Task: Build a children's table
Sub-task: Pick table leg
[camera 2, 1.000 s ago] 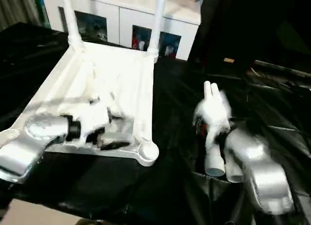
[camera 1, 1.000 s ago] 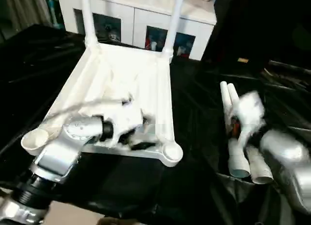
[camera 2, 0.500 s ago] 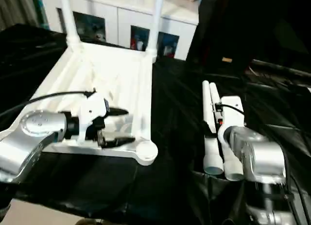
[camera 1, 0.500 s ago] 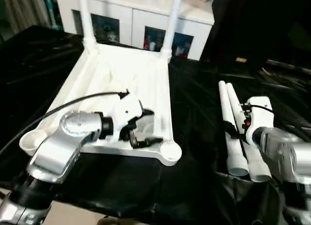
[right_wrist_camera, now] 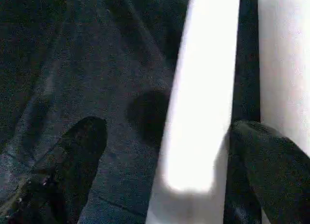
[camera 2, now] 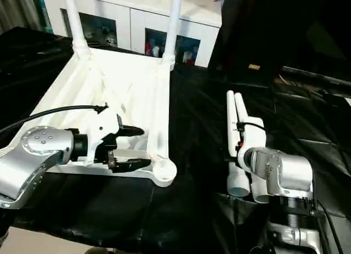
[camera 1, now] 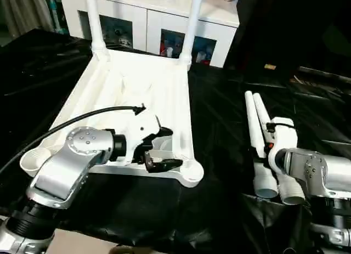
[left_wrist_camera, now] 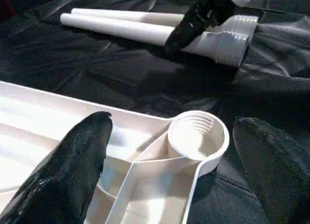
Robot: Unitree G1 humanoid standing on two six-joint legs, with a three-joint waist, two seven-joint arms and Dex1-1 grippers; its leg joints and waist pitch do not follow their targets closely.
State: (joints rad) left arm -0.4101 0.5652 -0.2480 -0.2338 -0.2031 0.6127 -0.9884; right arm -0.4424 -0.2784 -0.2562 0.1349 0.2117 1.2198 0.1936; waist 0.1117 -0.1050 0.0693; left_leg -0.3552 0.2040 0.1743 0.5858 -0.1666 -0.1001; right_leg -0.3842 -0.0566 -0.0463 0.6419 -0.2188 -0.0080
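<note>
Two upright legs (camera 1: pixel 189 29) cropped above.

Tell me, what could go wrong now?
The right gripper is open astride one loose leg, with the second leg touching it. Closing might nudge that one away. The left gripper is open at the tabletop's empty near socket; a bump there could shift the top, which already carries two upright legs.

The two upright legs (camera 1: pixel 192 23) of the children's table (camera 1: pixel 137 95) run off the top edge, so their upper ends stay unseen. The right claw (right_wrist_camera: pixel 164 151) straddles a loose leg (right_wrist_camera: pixel 203 98). The cabinet (camera 1: pixel 153 18) top is cropped, its items unreadable.
</note>
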